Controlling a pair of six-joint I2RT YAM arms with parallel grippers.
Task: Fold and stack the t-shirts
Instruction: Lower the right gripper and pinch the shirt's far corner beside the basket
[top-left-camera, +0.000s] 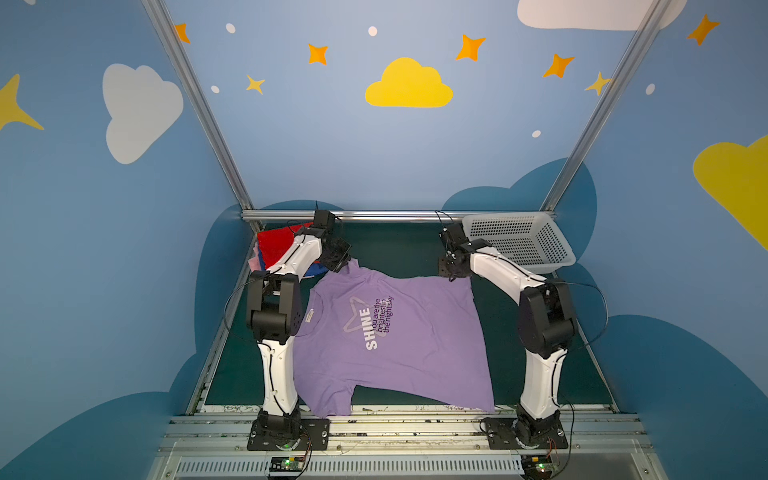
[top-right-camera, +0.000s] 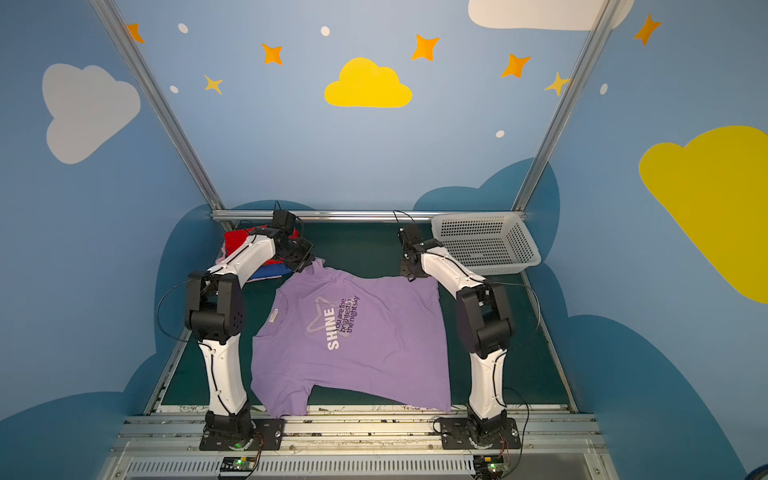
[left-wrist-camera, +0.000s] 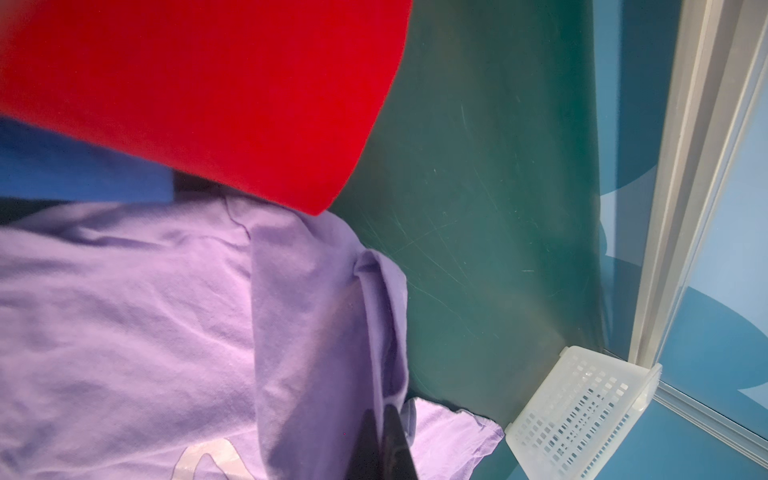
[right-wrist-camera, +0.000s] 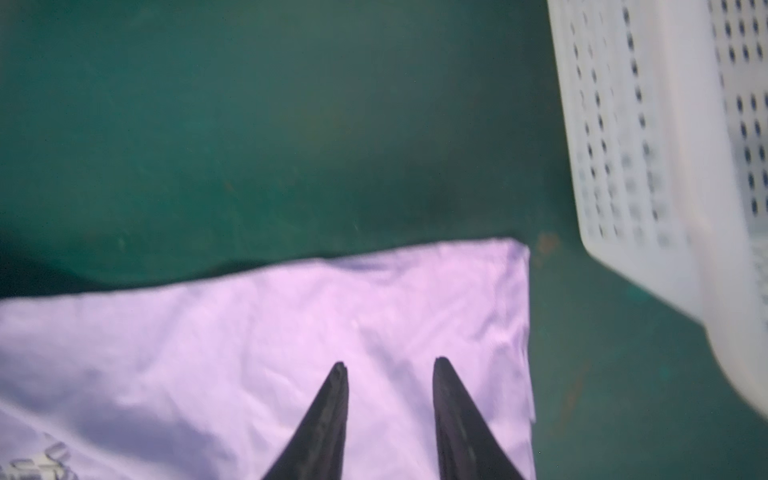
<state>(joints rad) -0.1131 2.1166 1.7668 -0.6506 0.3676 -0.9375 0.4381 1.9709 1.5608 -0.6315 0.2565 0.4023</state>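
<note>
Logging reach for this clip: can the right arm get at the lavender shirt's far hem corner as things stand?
Likely yes: the right tool is open over that corner of the lavender shirt, nothing between; the basket stands aside.

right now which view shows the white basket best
The top views: both show the whole basket, rim and holed walls, at the far right corner. The left wrist view catches only one end; the right wrist view shows one blurred wall, cut off.

lavender t-shirt (top-right-camera: 374, 353) spread flat, white basket (top-right-camera: 486, 245) far right
</note>
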